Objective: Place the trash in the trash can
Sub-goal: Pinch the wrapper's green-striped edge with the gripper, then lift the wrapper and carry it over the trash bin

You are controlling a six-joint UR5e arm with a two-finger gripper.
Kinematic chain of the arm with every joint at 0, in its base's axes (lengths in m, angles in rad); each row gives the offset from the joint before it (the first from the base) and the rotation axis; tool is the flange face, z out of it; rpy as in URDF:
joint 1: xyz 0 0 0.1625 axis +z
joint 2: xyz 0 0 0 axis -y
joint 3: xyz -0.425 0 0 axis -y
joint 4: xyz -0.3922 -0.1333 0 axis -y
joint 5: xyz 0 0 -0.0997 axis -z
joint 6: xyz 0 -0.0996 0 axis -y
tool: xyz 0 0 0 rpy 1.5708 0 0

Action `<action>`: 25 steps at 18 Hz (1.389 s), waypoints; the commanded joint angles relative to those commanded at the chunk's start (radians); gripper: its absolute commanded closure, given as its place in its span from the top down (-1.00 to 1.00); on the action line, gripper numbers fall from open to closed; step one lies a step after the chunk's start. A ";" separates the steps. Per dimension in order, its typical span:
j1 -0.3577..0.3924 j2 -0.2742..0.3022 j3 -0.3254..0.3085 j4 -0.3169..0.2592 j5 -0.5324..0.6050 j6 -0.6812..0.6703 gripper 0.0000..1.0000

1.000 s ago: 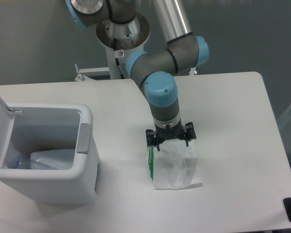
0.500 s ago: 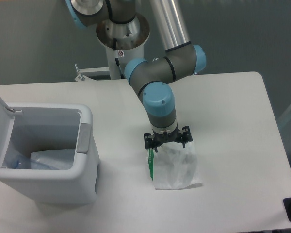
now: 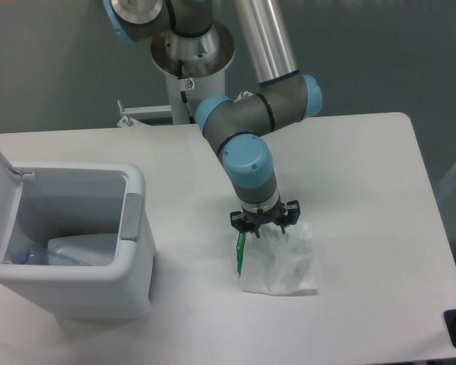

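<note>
- Your gripper points straight down at the top edge of the crumpled white wrapper; its jaws look narrowed around that edge, though you cannot tell whether they truly pinch it
- The wrapper lies flat on the white table, green edge to its left side, well apart from the trash can
- The trash can stands at your table's left with its lid swung open; the clear bottle lies inside on the bottom
</note>
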State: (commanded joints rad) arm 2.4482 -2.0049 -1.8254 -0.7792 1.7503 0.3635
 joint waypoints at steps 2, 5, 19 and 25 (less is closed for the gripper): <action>0.000 0.003 0.002 -0.008 -0.002 0.002 -1.00; 0.002 0.006 0.003 -0.011 -0.003 0.002 -1.00; 0.060 0.245 0.271 -0.115 -0.429 -0.119 -1.00; 0.038 0.373 0.304 -0.115 -0.639 -0.189 -1.00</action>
State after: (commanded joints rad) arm 2.4867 -1.6324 -1.5217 -0.8943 1.1109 0.1749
